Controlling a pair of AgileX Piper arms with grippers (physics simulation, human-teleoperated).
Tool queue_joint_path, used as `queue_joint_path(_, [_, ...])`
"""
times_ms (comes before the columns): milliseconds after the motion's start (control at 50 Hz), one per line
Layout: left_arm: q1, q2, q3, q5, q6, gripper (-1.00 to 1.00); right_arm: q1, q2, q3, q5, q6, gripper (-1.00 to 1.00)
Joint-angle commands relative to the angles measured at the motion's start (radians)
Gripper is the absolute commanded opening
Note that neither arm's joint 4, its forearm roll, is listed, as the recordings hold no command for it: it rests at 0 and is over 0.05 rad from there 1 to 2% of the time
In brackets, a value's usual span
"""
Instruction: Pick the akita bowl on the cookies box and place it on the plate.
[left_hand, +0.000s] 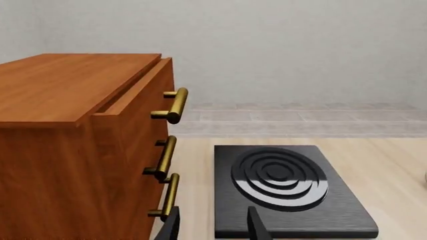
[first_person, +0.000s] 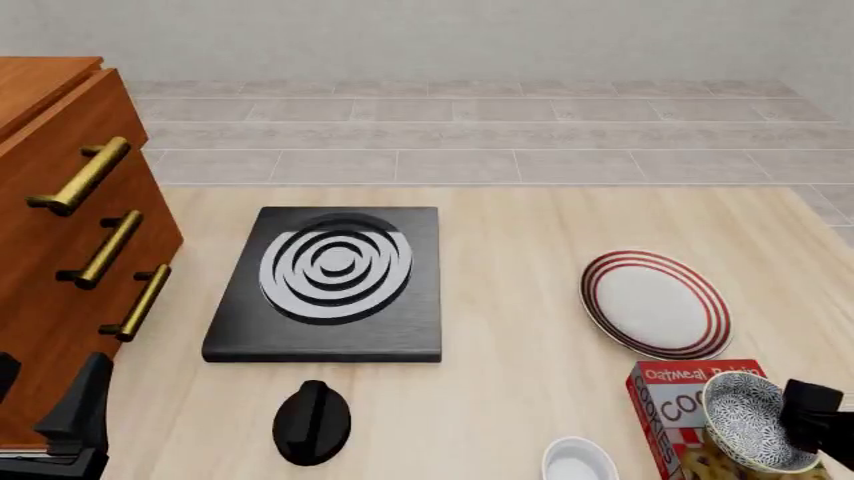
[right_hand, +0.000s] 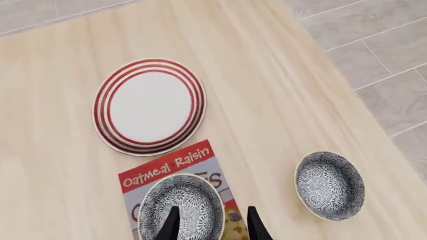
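The akita bowl (right_hand: 181, 206) (first_person: 751, 420), speckled black and white, sits on the red cookies box (right_hand: 167, 169) (first_person: 671, 405) near the table's front right. My right gripper (right_hand: 213, 227) (first_person: 811, 418) is open right over it. One finger shows over the bowl's inside and the other just outside its rim. The plate (right_hand: 148, 106) (first_person: 654, 305), white with red rings, lies on the table just beyond the box. My left gripper (left_hand: 213, 227) (first_person: 64, 425) hangs open and holds nothing at the front left, beside the cabinet.
A second speckled bowl (right_hand: 330, 185) rests on the table right of the box. A plain white small bowl (first_person: 578, 462) is left of the box. A black stove (first_person: 334, 280), a black knobbed object (first_person: 311, 422) and a wooden drawer cabinet (first_person: 60, 250) fill the left side.
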Motion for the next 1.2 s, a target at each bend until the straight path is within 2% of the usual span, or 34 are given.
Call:
queue_joint_path(20, [0.0, 0.0, 0.0, 0.0, 0.0, 1.0, -0.007, 0.015, 0.058, -0.053, 0.015, 1.0])
queue_joint_path(240, [0.0, 0.0, 0.0, 0.0, 0.0, 1.0, -0.008, 0.038, 0.085, -0.094, 0.027, 1.0])
queue_joint_path(440, [0.0, 0.0, 0.0, 0.0, 0.0, 1.0, -0.005, 0.111, 0.137, -0.203, 0.043, 1.0])
queue_joint_path(1200, [0.0, 0.0, 0.0, 0.0, 0.0, 1.0, -0.014, 0.224, 0.211, -0.354, 0.063, 1.0])
